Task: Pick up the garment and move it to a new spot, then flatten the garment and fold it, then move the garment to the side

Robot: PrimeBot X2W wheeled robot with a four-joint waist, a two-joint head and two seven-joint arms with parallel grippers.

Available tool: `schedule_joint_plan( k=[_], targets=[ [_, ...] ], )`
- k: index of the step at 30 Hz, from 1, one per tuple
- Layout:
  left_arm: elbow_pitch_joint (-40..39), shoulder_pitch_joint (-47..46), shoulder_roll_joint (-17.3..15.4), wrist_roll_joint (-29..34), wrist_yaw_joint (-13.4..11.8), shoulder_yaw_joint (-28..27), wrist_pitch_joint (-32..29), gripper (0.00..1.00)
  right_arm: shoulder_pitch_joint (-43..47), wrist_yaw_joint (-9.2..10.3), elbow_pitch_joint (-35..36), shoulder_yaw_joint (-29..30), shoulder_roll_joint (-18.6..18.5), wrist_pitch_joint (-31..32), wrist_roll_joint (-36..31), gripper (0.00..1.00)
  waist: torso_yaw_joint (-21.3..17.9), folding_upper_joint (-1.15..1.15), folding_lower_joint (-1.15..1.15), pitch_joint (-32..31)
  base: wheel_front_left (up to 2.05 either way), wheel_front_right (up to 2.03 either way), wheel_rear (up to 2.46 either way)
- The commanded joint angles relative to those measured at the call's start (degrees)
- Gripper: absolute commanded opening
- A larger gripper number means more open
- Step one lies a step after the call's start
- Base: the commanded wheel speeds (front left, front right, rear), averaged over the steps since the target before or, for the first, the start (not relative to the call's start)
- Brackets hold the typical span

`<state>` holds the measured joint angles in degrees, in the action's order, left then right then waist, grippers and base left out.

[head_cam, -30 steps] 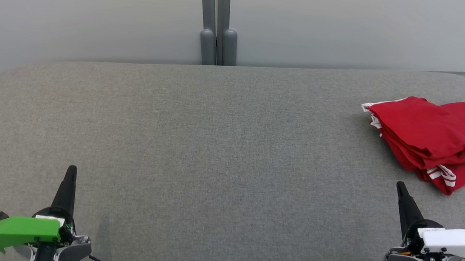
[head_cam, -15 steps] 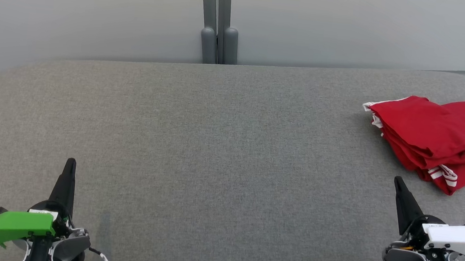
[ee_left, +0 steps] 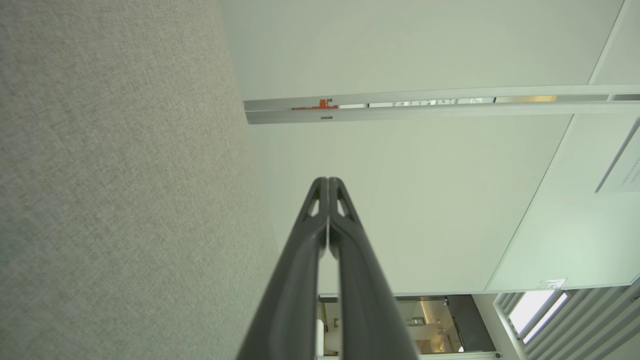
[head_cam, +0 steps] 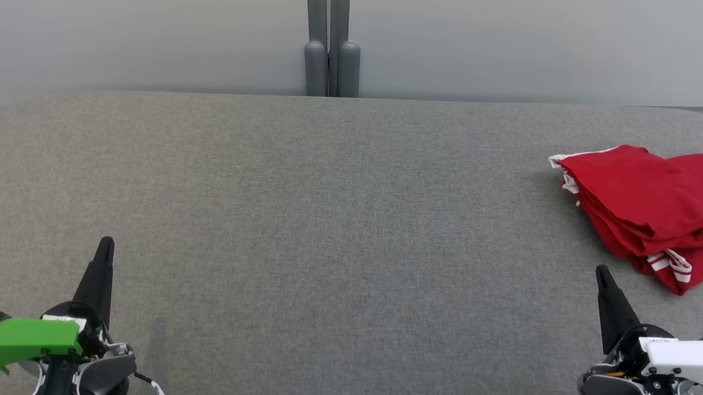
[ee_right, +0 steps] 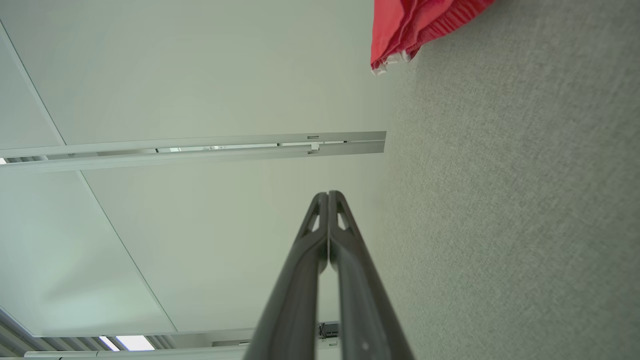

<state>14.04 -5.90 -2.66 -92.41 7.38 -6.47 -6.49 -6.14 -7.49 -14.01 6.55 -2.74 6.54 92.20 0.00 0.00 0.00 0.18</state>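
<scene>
Head view: the left gripper (head_cam: 106, 243) sits at the lower left, its two dark fingers pressed into a single tapered spike, holding nothing. A glossy green plastic cover (head_cam: 21, 341) caps its wrist. The right gripper (head_cam: 603, 271) at the lower right is closed the same way and equally empty, under a white plastic cover (head_cam: 690, 362). Both point up the picture over the worktop (head_cam: 323, 220), a broad slab with rounded corners covered in grey, finely woven cloth. The red garment (head_cam: 660, 208) lies folded in a soft stack of layers at the far right of the worktop, with white striped trim along its edges. It is near the right gripper's tip but apart from it. Whether it is a shirt or shorts I cannot tell. Behind the worktop stand smooth pale wall panels (head_cam: 117, 20), joined at a grey metal post (head_cam: 330, 28).

Left wrist view: the matte black fingers meet only along their front part, each with a small cut-out window near the tip. They hang beside the grey cloth, seemingly clear of it, though the angle makes that hard to judge.

Right wrist view: the fingers are likewise closed tip to tip on nothing. A creased corner of the garment, with a bit of white hem, lies on the cloth at the top of the picture, well apart from the fingertips.
</scene>
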Motion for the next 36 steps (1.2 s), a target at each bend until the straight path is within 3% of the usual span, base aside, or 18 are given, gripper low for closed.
schedule_joint_plan(
  k=[1,36],
  targets=[
    [0.08,-0.77,-0.40,-0.04,0.22,-0.16,-0.26,0.00,-0.30,0.00,-0.09,-0.06,-0.26,0.23,0.38,0.00,0.00,0.00,0.00,0.00,0.00,0.00,0.00],
    [0.06,-0.77,-0.40,-0.04,0.22,-0.16,-0.26,0.00,-0.29,0.00,-0.09,-0.07,-0.26,0.21,0.39,0.00,0.00,0.00,0.00,0.00,0.00,0.00,0.00]
  ],
)
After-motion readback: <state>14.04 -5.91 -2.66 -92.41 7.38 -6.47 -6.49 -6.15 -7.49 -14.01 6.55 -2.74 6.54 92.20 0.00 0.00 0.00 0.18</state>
